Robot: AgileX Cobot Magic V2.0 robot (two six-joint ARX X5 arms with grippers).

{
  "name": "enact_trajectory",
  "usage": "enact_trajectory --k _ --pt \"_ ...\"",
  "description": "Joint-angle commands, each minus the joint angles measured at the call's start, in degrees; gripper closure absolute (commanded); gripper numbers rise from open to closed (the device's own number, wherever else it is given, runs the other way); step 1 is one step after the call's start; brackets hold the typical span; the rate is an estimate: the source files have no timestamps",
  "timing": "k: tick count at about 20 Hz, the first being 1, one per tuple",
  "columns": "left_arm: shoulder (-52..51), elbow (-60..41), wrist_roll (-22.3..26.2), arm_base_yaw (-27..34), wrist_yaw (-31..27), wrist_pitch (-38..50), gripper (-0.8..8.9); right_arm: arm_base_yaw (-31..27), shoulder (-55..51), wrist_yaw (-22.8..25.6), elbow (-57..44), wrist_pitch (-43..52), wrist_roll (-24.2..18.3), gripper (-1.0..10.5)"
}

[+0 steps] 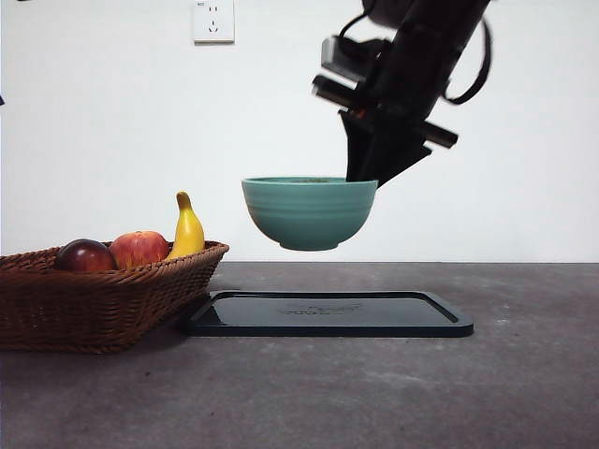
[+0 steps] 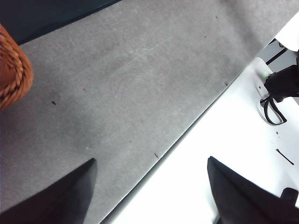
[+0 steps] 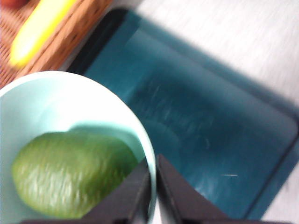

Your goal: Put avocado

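Avocado in teal bowl; right end effector pinching bowl rim, apparently above tray.

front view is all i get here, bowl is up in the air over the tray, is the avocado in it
Observer: Yes, the right wrist view shows the avocado lying inside the bowl.
Operator: how is the bowl held
Observer: The right gripper pinches the bowl's rim, one jaw inside and one outside.
Operator: and the other arm
Observer: The left gripper is open, holding nothing, over the table's edge near the basket.
Operator: what's directly under the bowl
Observer: The tray, seen from above in the right wrist view.
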Motion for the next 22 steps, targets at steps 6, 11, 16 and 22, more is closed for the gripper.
enact_trajectory --k 6,11,16,22 --pt "0.28 0.52 1.07 -0.33 0.26 0.37 4.40 -3.30 13.62 -1.16 8.68 1.18 -0.24 9.3" --pt "0.28 0.52 1.09 -0.33 0.26 0.39 4.40 -4.31 15.63 -0.87 8.68 1.42 -0.24 9.3" --pt "0.28 0.52 1.07 -0.33 0.26 0.28 4.40 -4.28 16.28 -1.09 8.68 0.98 -0.24 8.9" --pt "0.28 0.52 1.09 -0.33 0.26 0.24 4.40 -4.31 14.91 0.52 8.79 0.90 0.85 8.0"
